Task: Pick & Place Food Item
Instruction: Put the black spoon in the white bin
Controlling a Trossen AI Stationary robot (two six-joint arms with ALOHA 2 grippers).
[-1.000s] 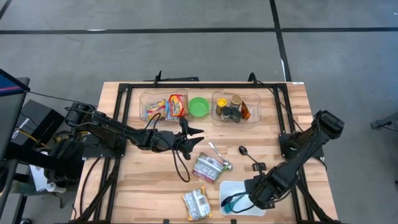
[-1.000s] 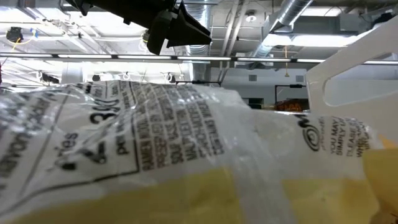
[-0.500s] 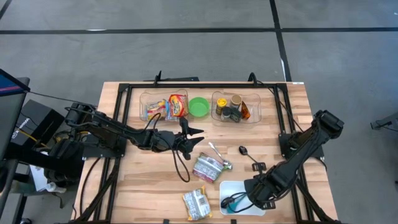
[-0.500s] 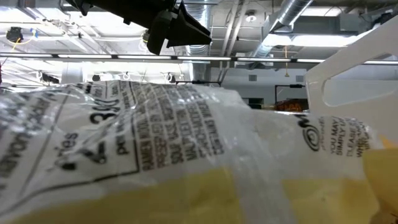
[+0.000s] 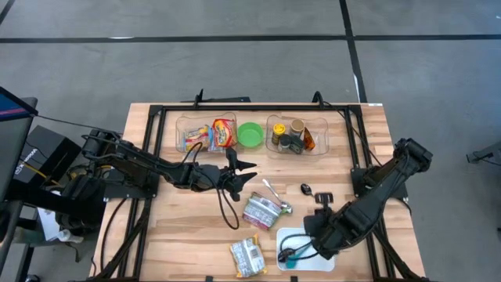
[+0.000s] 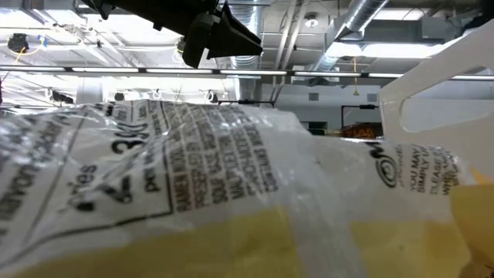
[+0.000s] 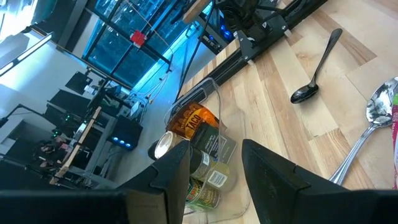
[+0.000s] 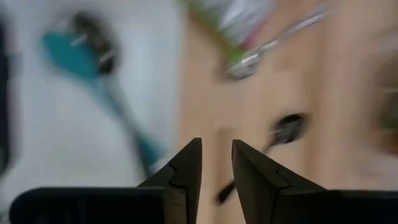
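Over white tray [image 5: 308, 235], R gripper [image 8: 214, 163] slightly agape, empty; teal spoon [image 8: 93, 59] in wrist-cam and high view.

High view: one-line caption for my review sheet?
Right gripper hovers over the white tray where a teal utensil lies; left gripper waits mid-table near the green bowl.

Left arm stretched low toward mid-counter, left gripper [image 5: 249, 175] raised, fingers parted with a gap, holding nothing. Right arm folded down toward the near edge, right gripper [image 5: 307, 244] pointing down, fingers slightly apart, empty.
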